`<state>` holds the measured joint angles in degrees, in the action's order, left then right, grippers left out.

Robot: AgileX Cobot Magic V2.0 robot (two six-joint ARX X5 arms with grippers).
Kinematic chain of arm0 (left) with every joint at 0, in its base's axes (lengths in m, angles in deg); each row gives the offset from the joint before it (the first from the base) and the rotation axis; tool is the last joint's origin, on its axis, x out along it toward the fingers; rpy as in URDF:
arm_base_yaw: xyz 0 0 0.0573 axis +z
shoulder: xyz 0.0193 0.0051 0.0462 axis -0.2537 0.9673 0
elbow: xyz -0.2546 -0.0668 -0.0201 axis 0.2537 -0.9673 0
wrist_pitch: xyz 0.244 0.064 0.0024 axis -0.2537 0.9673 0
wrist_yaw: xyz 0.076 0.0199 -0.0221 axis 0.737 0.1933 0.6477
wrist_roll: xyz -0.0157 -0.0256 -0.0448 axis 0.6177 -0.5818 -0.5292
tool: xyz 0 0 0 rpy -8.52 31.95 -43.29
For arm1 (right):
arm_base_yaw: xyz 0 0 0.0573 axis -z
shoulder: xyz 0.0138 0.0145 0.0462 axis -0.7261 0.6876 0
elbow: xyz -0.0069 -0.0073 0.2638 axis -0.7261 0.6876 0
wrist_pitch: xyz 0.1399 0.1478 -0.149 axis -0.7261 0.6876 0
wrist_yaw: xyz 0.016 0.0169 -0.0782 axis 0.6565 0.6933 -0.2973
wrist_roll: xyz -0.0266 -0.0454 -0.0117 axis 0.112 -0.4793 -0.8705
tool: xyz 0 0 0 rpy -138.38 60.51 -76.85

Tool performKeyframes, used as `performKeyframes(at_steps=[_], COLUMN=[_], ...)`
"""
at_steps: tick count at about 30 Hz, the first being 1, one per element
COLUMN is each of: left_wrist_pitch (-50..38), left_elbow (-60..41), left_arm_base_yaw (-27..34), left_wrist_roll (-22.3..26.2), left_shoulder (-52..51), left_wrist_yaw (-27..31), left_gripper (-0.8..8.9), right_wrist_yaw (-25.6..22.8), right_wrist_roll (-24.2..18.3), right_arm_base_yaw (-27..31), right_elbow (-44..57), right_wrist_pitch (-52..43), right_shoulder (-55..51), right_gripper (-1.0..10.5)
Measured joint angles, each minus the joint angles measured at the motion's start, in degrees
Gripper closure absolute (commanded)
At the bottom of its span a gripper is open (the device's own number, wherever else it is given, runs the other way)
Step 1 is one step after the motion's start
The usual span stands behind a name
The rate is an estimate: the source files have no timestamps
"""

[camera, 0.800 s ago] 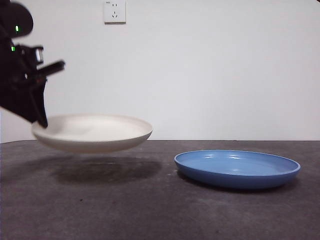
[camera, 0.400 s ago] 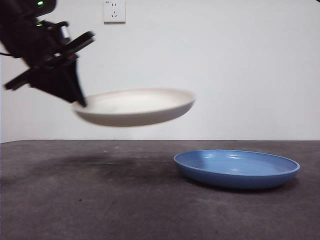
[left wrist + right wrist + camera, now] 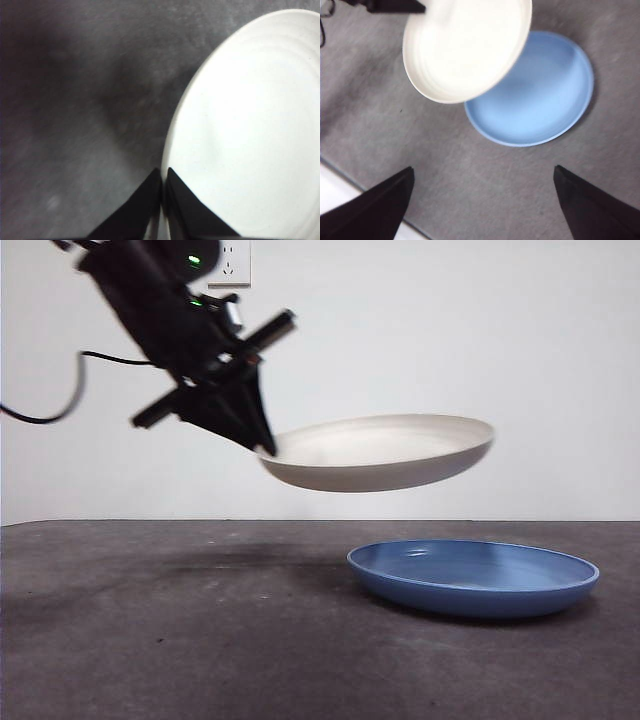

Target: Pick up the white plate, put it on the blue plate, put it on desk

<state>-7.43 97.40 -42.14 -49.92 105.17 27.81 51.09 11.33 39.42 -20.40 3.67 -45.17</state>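
Note:
My left gripper (image 3: pixel 262 445) is shut on the near-left rim of the white plate (image 3: pixel 385 452), holding it in the air, slightly tilted. In the left wrist view the two black jaws (image 3: pixel 163 176) pinch the rim of the white plate (image 3: pixel 250 130). The blue plate (image 3: pixel 473 575) lies on the desk (image 3: pixel 200 640) at the right, below and partly under the white plate's far edge. From high up, the right wrist view shows the white plate (image 3: pixel 465 47) overlapping the blue plate (image 3: pixel 540 95). My right gripper (image 3: pixel 482 200) is open, well away from both.
A white wall with a socket (image 3: pixel 232 258) stands behind the desk. A black cable (image 3: pixel 50 410) trails from the left arm. The desk's pale edge (image 3: pixel 340 190) shows in the right wrist view.
The left gripper has carried the white plate up and to the right, from just above the desk at the left to over the blue plate's left edge.

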Motion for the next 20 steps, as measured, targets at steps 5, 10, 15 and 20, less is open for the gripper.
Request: performKeyframes(at_steps=[5, 10, 15, 20], left_wrist_pitch=[1.1, 3.2, 3.5, 3.7], left_elbow=[7.3, 12.0, 13.3, 13.5], left_arm_base_yaw=[-2.9, -5.1, -6.5, -7.5], left_wrist_roll=[-0.5, -0.6, -0.6, -0.6], left_shoulder=[7.0, 12.7, 16.6, 17.9], left_wrist_yaw=[0.1, 1.9, 2.3, 5.0], left_gripper=[8.04, 8.04, 8.04, 8.04], right_wrist_yaw=[-0.9, -4.1, -4.6, -4.6], right_wrist_roll=[1.0, 1.6, 1.7, 1.7], right_arm_base_yaw=[0.0, 0.0, 0.0, 0.0], right_elbow=[-4.2, -8.1, -8.8, -8.8], right_wrist_pitch=[1.0, 3.3, 4.6, 5.3], right_shoulder=[-2.5, -3.1, -3.3, -3.3], right_gripper=[5.0, 5.0, 5.0, 5.0])
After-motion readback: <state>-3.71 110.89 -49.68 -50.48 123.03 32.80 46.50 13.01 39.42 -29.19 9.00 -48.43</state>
